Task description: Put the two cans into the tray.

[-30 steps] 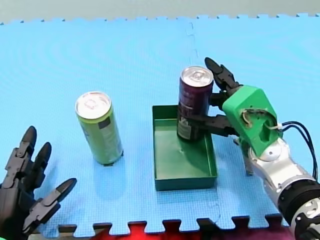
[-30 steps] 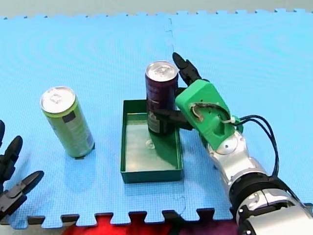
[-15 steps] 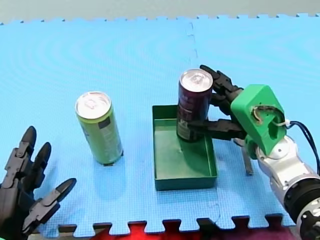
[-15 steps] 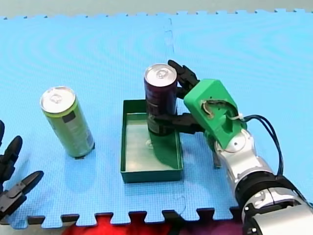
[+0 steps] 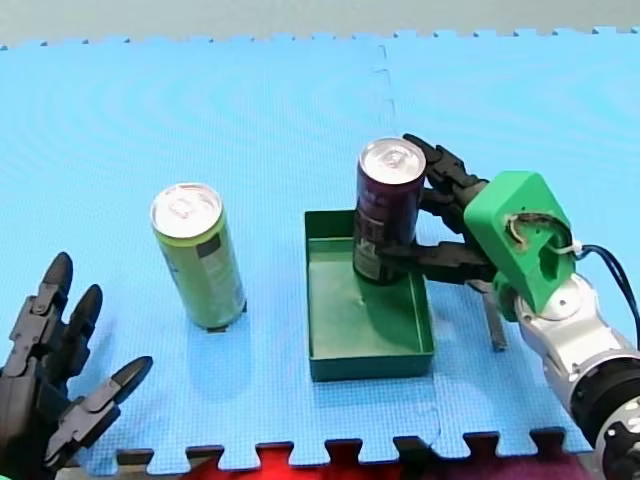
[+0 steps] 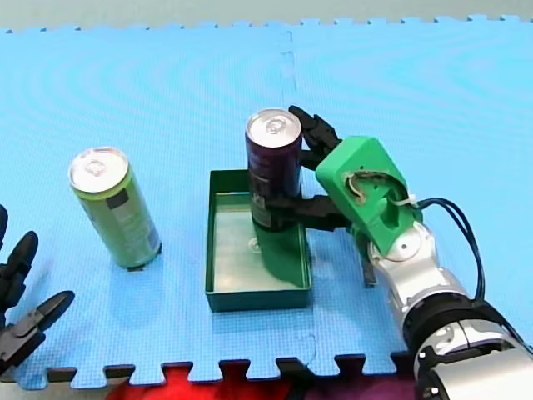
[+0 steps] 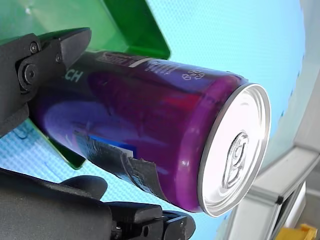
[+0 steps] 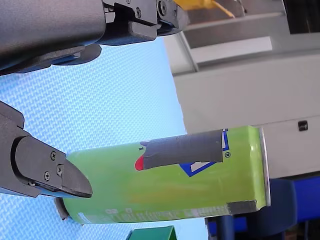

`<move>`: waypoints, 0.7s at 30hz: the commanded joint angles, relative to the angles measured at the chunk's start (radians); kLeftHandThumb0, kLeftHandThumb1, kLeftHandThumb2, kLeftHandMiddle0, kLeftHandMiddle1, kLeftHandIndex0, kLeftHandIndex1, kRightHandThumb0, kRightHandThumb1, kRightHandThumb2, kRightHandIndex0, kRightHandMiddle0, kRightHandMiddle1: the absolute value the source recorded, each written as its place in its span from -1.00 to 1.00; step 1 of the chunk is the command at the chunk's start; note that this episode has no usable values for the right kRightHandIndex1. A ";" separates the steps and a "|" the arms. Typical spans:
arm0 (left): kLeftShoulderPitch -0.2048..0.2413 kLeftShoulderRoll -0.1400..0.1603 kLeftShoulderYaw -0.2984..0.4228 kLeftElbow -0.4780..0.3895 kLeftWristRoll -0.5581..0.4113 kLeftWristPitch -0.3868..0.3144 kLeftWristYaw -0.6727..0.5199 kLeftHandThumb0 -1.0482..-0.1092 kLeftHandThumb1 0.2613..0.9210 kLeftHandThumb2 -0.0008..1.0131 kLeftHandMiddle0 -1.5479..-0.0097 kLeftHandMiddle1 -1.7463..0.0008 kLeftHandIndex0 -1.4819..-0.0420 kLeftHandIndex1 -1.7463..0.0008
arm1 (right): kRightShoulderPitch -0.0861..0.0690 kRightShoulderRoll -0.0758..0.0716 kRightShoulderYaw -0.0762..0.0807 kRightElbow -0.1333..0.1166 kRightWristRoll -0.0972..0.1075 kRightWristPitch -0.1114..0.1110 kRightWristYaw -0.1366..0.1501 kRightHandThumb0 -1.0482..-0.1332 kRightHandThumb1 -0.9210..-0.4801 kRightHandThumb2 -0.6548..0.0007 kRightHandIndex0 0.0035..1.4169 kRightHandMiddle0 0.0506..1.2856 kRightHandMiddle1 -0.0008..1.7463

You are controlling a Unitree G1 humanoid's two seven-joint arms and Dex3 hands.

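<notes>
A purple can stands upright in the far right corner of the green tray. My right hand, with its green shell, is open around this can: the thumb crosses its front and the other fingers curl behind it. The first wrist view shows the same purple can between black fingers. A green can stands upright on the blue mat, left of the tray. My left hand is at the near left corner, apart from the green can and holding nothing.
Blue foam mat covers the whole surface, with a seam running back from the tray. Its jagged front edge lies just before the tray. A black cable loops off my right wrist.
My right hand has swung to the right and its fingers have opened slightly around the purple can. The can and the left hand stay put.
</notes>
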 commanded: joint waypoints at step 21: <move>-0.004 0.010 0.011 -0.001 -0.012 0.009 -0.016 -1.00 0.80 -1.00 0.69 1.00 0.86 1.00 | -0.002 -0.100 -0.040 0.008 0.025 0.006 0.039 -1.00 -0.22 0.99 -0.94 -0.92 -1.00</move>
